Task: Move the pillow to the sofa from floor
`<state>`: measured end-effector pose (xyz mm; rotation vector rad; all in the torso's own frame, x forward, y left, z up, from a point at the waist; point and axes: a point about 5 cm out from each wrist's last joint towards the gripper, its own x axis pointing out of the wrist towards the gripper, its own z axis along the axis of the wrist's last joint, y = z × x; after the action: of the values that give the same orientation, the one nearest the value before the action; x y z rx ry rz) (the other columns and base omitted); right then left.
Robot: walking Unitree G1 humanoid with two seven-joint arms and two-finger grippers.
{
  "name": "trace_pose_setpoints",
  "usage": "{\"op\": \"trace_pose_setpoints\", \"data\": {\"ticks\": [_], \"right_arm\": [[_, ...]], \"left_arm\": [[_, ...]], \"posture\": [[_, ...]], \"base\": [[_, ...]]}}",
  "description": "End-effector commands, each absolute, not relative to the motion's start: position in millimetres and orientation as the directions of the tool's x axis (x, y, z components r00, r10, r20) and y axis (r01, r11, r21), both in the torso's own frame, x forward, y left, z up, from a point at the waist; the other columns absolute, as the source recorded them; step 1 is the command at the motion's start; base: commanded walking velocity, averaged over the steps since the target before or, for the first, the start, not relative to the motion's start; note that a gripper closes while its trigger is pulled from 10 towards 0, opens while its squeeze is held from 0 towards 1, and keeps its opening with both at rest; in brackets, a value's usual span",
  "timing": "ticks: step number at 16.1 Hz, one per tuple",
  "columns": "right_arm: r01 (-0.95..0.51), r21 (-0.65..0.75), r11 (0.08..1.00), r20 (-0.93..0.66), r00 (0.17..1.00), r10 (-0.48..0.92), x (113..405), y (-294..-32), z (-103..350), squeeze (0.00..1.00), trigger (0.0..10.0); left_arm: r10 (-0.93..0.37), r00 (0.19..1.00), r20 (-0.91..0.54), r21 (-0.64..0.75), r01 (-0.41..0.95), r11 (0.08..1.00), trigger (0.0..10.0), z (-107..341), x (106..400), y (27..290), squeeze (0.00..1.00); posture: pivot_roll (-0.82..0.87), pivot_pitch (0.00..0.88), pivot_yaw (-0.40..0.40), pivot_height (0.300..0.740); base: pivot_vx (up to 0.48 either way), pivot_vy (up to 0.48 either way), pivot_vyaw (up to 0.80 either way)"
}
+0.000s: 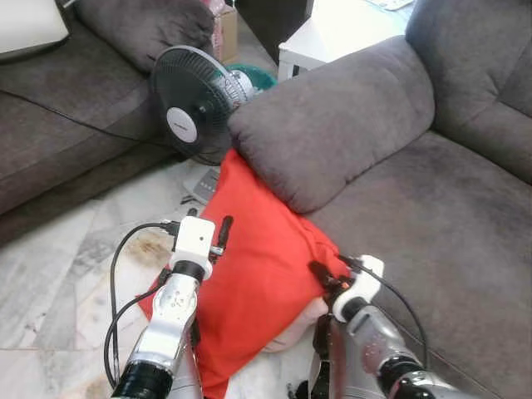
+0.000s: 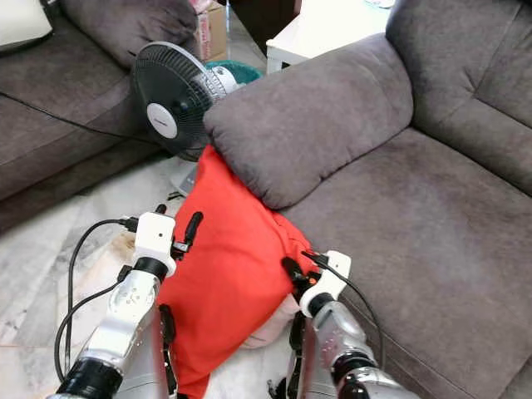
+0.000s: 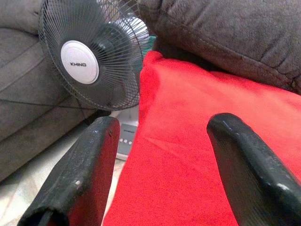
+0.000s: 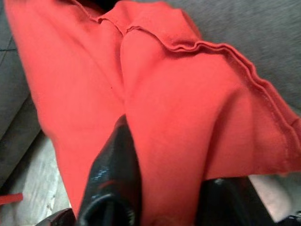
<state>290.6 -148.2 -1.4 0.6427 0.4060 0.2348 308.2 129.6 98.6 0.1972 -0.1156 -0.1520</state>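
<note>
Here, a red pillow [image 1: 249, 266] leans on the floor against the front of a grey sofa [image 1: 432, 208], its top corner tucked under the sofa's thick, rounded armrest [image 1: 332, 125], which overhangs it at 12 o'clock. A black table fan [image 1: 195, 104] with a round wire grille stands just beyond the pillow at 11 o'clock, in front of a second grey sofa [image 1: 50, 133] with a thin black cable across its seat. The left gripper [image 3: 160, 169] hovers over the pillow's left edge, its two black fingers spread wide with red cloth showing between them. The right gripper [image 4: 162, 188] sits at the pillow's right corner by the seat, fingers pinched on a fold of the soft, hemmed fabric. Both sofas have a fuzzy nap. The floor [image 1: 58, 274] is pale, veined marble tile, stained near the pillow. A white table [image 1: 332, 33] stands behind the armrest.
</note>
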Motion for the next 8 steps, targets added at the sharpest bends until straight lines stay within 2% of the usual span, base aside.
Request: {"op": "trace_pose_setpoints", "data": {"ticks": [1,6,7,8], "right_arm": [[-0.045,0.609,0.792,-0.328,0.895,0.303,283,-160,-9,0.00,0.0],[-0.060,0.560,0.826,-0.325,0.901,0.286,284,-163,-7,0.00,0.0],[-0.151,0.493,0.857,-0.304,0.893,0.332,287,-156,-3,0.00,0.0],[-0.185,0.492,0.851,-0.263,0.900,0.348,292,-150,3,0.00,10.0]], "left_arm": [[-0.186,0.978,0.095,0.212,0.162,0.964,10.0,96,309,126,0.00],[-0.199,0.976,0.091,0.208,0.177,0.962,10.0,94,309,125,0.00],[-0.200,0.976,0.090,0.208,0.178,0.962,10.0,94,309,126,0.00],[-0.198,0.976,0.087,0.209,0.177,0.962,10.0,93,308,128,0.00]], "posture": [[0.17,0.112,-0.074,0.533],[0.16,0.104,-0.055,0.533],[0.16,0.103,-0.049,0.533],[0.16,0.102,-0.044,0.533]], "base": [[0.000,0.000,0.00],[0.000,0.000,0.00],[0.000,0.000,0.00],[0.000,0.000,0.00]]}}
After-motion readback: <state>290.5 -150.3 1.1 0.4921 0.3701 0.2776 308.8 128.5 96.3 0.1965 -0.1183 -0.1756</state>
